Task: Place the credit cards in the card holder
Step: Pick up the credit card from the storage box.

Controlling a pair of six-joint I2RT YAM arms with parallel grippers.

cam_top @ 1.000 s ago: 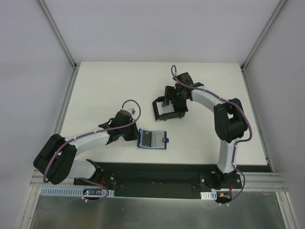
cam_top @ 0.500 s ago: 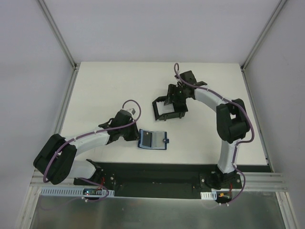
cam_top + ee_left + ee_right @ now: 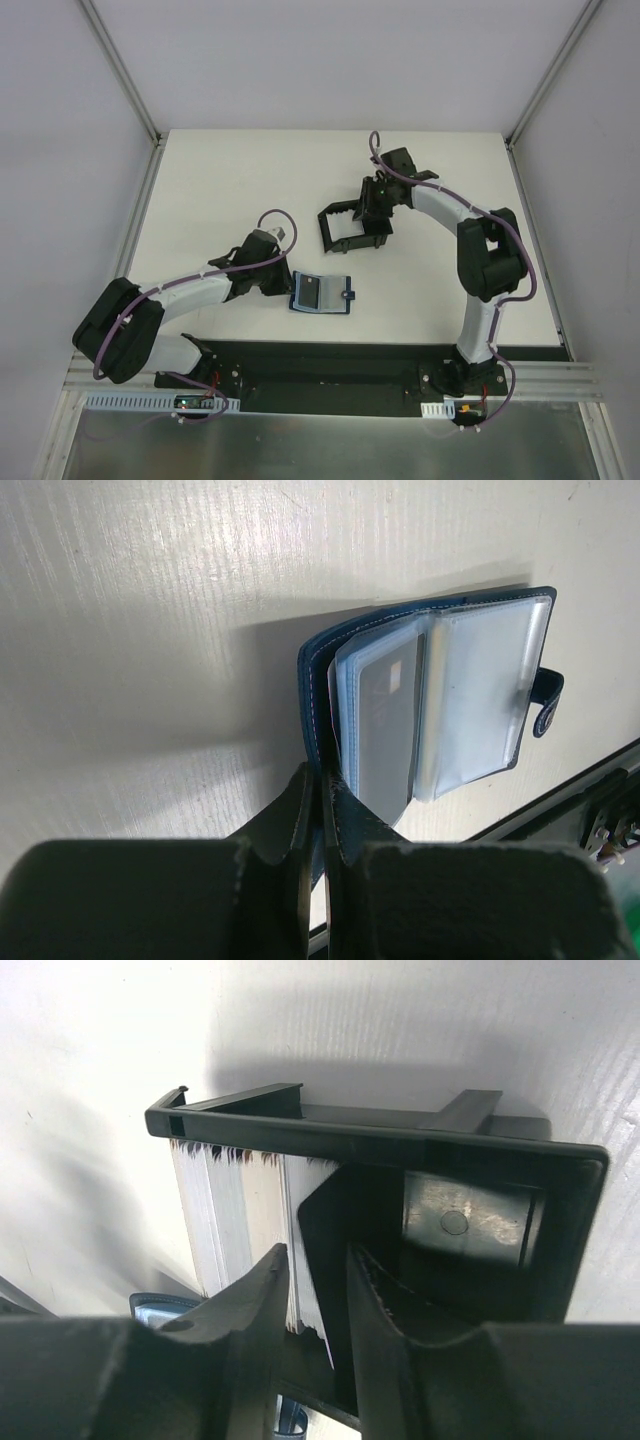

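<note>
The card holder [image 3: 322,292] lies open on the table, dark navy with clear inner pockets [image 3: 470,690]; a dark grey card [image 3: 388,715] sits in its left pocket. My left gripper [image 3: 322,775] is shut on the holder's left cover edge, seen in the top view too [image 3: 280,283]. The credit cards [image 3: 230,1210] stand on edge as a white stack inside the black tray [image 3: 380,1145]. My right gripper [image 3: 318,1252] reaches down into that tray [image 3: 325,230]. Its jaws are narrowly apart around the stack's rightmost card, with a dark gap still beside the right finger [image 3: 375,1295].
The tray has raised black walls and a metal plate [image 3: 465,1222] on its inner right side. A black strip [image 3: 330,360] runs along the table's near edge by the arm bases. White walls and metal rails [image 3: 135,215] enclose the table.
The right gripper's jaws have narrowed a lot around the card in the tray, and its wrist has shifted slightly right. The left arm and the card holder have not moved.
</note>
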